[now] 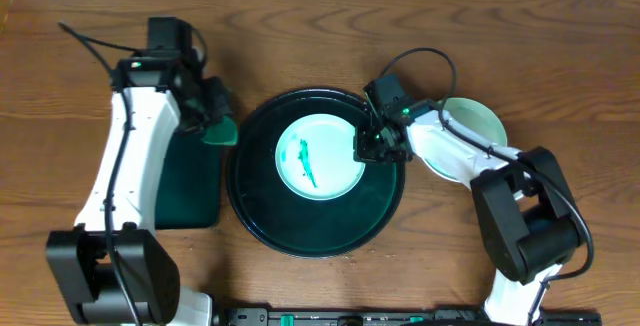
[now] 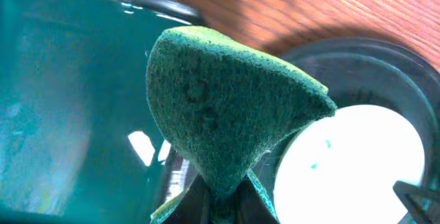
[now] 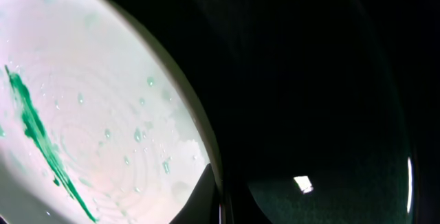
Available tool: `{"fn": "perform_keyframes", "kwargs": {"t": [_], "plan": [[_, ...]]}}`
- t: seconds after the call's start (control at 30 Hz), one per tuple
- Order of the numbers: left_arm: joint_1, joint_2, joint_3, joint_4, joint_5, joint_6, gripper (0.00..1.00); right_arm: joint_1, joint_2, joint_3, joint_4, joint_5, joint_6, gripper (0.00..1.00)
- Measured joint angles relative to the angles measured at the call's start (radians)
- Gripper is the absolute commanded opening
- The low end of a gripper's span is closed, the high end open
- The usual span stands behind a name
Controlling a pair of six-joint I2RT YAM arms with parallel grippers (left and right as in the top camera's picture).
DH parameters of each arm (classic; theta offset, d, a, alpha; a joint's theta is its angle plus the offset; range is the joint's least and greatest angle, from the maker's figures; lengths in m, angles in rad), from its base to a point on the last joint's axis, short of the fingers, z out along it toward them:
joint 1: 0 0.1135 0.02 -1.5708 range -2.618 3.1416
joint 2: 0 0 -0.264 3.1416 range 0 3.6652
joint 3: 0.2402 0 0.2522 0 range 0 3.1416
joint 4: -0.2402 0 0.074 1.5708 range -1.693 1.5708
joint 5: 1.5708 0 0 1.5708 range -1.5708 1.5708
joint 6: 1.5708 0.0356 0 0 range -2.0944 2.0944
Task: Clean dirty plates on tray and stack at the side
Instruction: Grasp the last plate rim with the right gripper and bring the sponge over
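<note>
A pale plate [image 1: 320, 156] with a green smear lies in the middle of the round black tray [image 1: 318, 234]. My right gripper [image 1: 372, 144] is at the plate's right rim; in the right wrist view [image 3: 220, 200] one finger lies on the plate [image 3: 89, 100] and the jaws close over its rim, above the tray [image 3: 323, 114]. A mint plate [image 1: 478, 121] lies on the table to the right, partly under the right arm. My left gripper [image 1: 215, 121] is shut on a green sponge [image 2: 227, 100] just left of the tray. A third plate is not in view.
A dark green rectangular tray [image 1: 190, 186] lies left of the round tray, under the left arm. It also shows in the left wrist view [image 2: 62, 100]. Bare wooden table surrounds both.
</note>
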Motion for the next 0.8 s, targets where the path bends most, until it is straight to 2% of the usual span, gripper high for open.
{"fn": "perform_keyframes", "kwargs": {"t": [0.37, 0.6, 0.8], "plan": [[-0.223, 0.182, -0.002, 0.089, -0.001, -0.147, 0.07, -0.006, 0.05, 0.073, -0.047, -0.026, -0.004, 0.01], [-0.29, 0.34, 0.002, 0.11, -0.008, -0.201, 0.07, -0.006, 0.05, 0.074, -0.047, -0.028, -0.004, 0.01], [-0.319, 0.354, 0.014, 0.106, -0.016, -0.205, 0.07, -0.006, 0.05, 0.074, -0.047, -0.028, -0.004, 0.01]]}}
